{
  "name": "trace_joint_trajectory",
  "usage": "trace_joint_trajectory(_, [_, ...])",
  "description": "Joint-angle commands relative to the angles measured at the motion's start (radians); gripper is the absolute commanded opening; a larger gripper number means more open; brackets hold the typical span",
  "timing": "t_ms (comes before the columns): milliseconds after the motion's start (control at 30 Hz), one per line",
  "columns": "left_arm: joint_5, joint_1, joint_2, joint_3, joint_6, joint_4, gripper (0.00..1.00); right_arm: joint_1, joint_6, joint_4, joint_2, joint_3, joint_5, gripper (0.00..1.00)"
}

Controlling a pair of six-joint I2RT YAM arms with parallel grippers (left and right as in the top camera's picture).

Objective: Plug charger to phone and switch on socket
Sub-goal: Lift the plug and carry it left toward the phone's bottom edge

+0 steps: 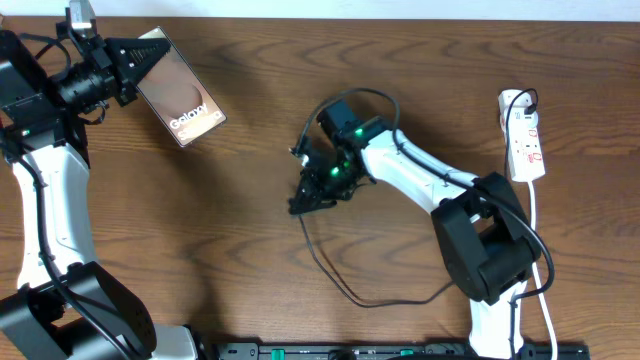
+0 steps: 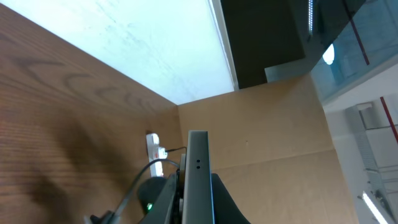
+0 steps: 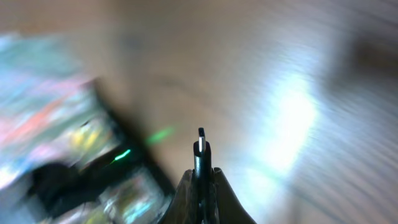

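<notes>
**Phone in left pincer, plug in right: line them up**

- Left pincer (image 1: 140, 62), at 10 o'clock on the table (image 1: 250, 250): clamped on the phone (image 1: 185, 100), which is lifted and tilted. Your left wrist view shows it edge-on between the fingers.
- Phone long axis runs about 11 to 5 o'clock, with the free end toward 5. I cannot tell from here which end carries the port.
- Right pincer (image 1: 310, 190), near table centre: closed on the charger plug (image 3: 201, 144). The tip juts just past the fingertips and is in line with them. Overhead, the pincer aims roughly at 7 o'clock, away from the phone.
- The charger cable (image 1: 330, 275) trails from the plug in a loose loop toward 5 o'clock.
- The socket (image 1: 524, 140) lies flat at 2 to 3 o'clock, long axis 12 to 6. Its white cord (image 1: 541, 250) runs down toward 6. It is well apart from both pincers.

Handling, as I judge it:
- The phone is rigid, with slick glass, and it will likely pivot in a narrow grip if you push on the free end. Hold it across the side edges.
- The plug is small and stiff. Grip its body close behind the tip, because the limp cable gives you no steering.
- Plug axis and phone long axis must agree before you press.
- The right wrist view is blurred, so go by the overhead.
</notes>
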Motion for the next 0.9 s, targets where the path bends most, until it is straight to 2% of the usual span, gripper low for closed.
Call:
trace_joint_trajectory(0, [0.036,0.002,-0.004,0.002,0.006,0.005,0.07,-0.021,-0.296,0.012,0.003,0.017,-0.436,0.01])
trace_joint_trajectory(167, [0.075,0.002,-0.004,0.002,0.057,0.006,0.07,-0.021,-0.372,0.079,0.003,0.017,-0.608,0.01])
trace_joint_trajectory(467, [0.155,0.002,-0.004,0.002,0.171,0.006,0.07,0.017,-0.348,0.220,0.003,0.017,-0.612,0.01])
trace_joint_trajectory(700, [0.155,0.002,-0.004,0.002,0.193,0.006,0.08,0.035,-0.236,0.419,0.003,0.017,-0.612,0.01])
trace_joint_trajectory(867, [0.154,0.002,-0.004,0.002,0.194,0.006,0.07,0.035,-0.039,0.681,0.003,0.017,-0.612,0.01])
